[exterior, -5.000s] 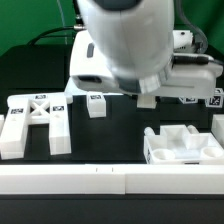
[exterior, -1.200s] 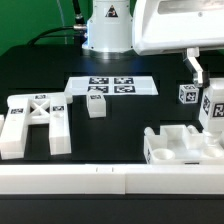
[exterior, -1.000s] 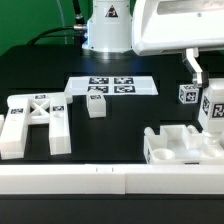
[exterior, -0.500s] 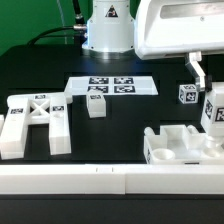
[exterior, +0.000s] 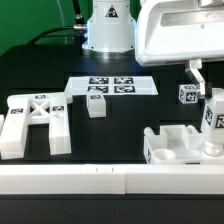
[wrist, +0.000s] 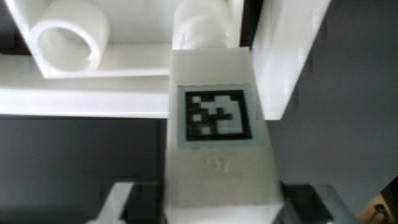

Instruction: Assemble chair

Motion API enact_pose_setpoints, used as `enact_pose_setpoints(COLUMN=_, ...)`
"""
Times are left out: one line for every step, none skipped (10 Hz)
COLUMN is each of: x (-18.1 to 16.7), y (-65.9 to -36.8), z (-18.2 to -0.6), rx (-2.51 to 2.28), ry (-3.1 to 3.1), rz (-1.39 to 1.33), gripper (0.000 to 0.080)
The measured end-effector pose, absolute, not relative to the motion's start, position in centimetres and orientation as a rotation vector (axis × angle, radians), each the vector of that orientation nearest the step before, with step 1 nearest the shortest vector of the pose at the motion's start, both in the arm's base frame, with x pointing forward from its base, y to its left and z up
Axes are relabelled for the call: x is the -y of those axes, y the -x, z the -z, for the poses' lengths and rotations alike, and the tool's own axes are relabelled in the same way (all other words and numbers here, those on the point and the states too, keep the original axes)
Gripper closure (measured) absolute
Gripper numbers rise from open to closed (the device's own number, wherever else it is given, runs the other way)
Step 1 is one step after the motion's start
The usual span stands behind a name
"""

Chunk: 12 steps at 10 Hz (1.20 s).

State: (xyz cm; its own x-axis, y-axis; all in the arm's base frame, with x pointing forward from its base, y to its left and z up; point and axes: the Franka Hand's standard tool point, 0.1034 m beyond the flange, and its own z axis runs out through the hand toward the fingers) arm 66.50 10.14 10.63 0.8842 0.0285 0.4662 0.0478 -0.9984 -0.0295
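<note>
The slab (exterior: 213,118) hangs upright at the exterior view's right. The pincer (wrist: 214,205) is clamped on its end, one finger on each broad side, with the tag facing the wrist camera. Its lower end sits at the right-hand side of the block (exterior: 180,145). I cannot tell whether the two already touch.

I judge the step to be seating the slab into or against that block. To do it well I would keep the slab plumb and line its foot up with the block's round socket in the wrist view. Then I would lower slowly and straight, because a tilt could jam it or push the block sideways. I would let go only once it stands firm.

A cube (exterior: 186,95) sits just behind the slab, so there is little room for drifting back. The white rail (exterior: 110,180) runs close in front of the block. The open stretch of dark surface (exterior: 120,130) lies toward the exterior view's left. It reaches as far as the other cube (exterior: 97,103), the frame (exterior: 35,120) and the marker board (exterior: 112,85), all well apart from here. The chair's parts are not yet joined.
</note>
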Motion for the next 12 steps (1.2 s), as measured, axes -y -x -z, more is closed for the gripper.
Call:
enact_pose_setpoints(x=-10.20, y=-66.41, z=-10.42, rx=0.063, ry=3.012, rz=0.739, gripper=0.0511)
enact_pose_setpoints(x=-10.23, y=-66.30, z=-10.10, rx=0.065, ry=3.014, rz=0.732, gripper=0.0511)
enact_pose_setpoints(x=-10.27, y=-66.17, z=-9.76, rx=0.067, ry=3.017, rz=0.725, gripper=0.0511)
enact_pose_setpoints(x=-10.41, y=-66.19, z=-9.74, rx=0.070, ry=3.016, rz=0.730, gripper=0.0511)
enact_pose_setpoints(x=-10.66, y=-66.25, z=-9.72, rx=0.076, ry=3.011, rz=0.749, gripper=0.0511)
enact_pose_setpoints(x=-10.94, y=-66.34, z=-9.71, rx=0.083, ry=3.001, rz=0.785, gripper=0.0511)
enact_pose_setpoints(x=-11.05, y=-66.39, z=-9.71, rx=0.087, ry=2.994, rz=0.814, gripper=0.0511)
enact_pose_setpoints(x=-11.05, y=-66.44, z=-9.73, rx=0.089, ry=2.988, rz=0.840, gripper=0.0511)
enact_pose_setpoints(x=-11.02, y=-66.48, z=-9.75, rx=0.091, ry=2.983, rz=0.860, gripper=0.0511)
enact_pose_setpoints(x=-10.98, y=-66.49, z=-9.74, rx=0.092, ry=2.980, rz=0.873, gripper=0.0511)
enact_pose_setpoints(x=-10.91, y=-66.52, z=-9.75, rx=0.104, ry=2.981, rz=0.877, gripper=0.0511)
enact_pose_setpoints(x=-10.69, y=-66.62, z=-9.74, rx=0.116, ry=2.983, rz=0.887, gripper=0.0511)
